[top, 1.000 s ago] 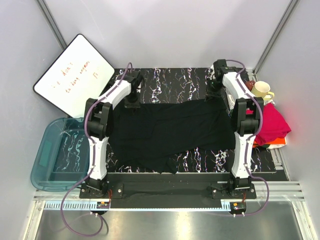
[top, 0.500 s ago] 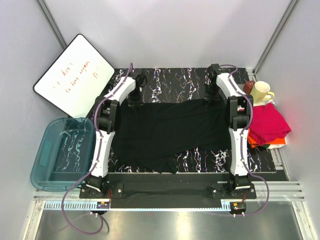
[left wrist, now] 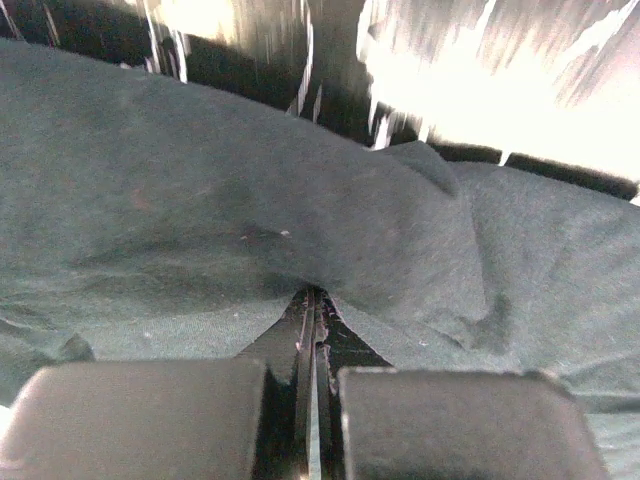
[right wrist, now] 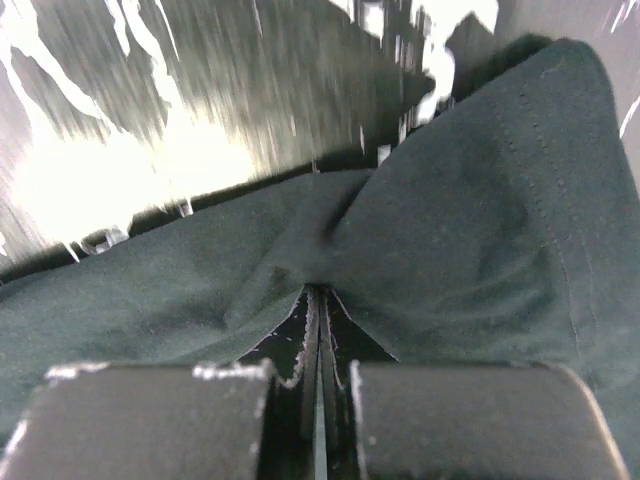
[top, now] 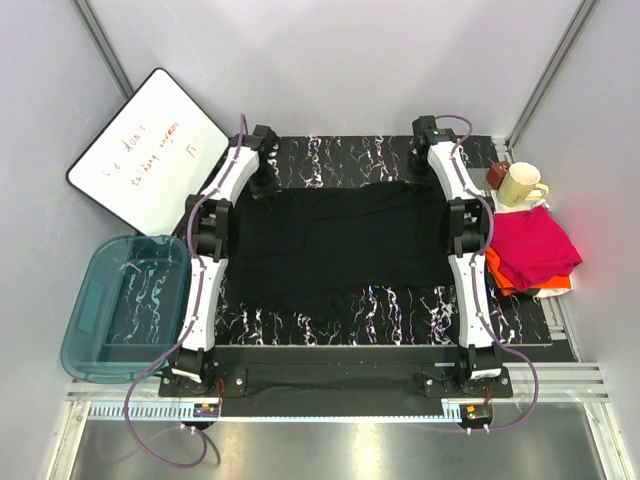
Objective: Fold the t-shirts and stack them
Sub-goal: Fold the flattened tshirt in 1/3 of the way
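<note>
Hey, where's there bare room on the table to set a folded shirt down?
Bare table: the strip behind the black t-shirt, and the strip in front of its near hem. The right side is crowded: pink t-shirt, cream mug.

a robot test cell in a lab, not a home: plain grey panels (top: 340, 70) on metal framing (top: 105, 45) wall in a black marbled table (top: 340, 160). a handwritten whiteboard (top: 150, 150) leans at 10 o'clock, a blue plastic bin (top: 72, 340) sits at 8 o'clock, and a cabled left arm (top: 200, 290) and right arm (top: 472, 290) are bolted along 6 o'clock.
</note>
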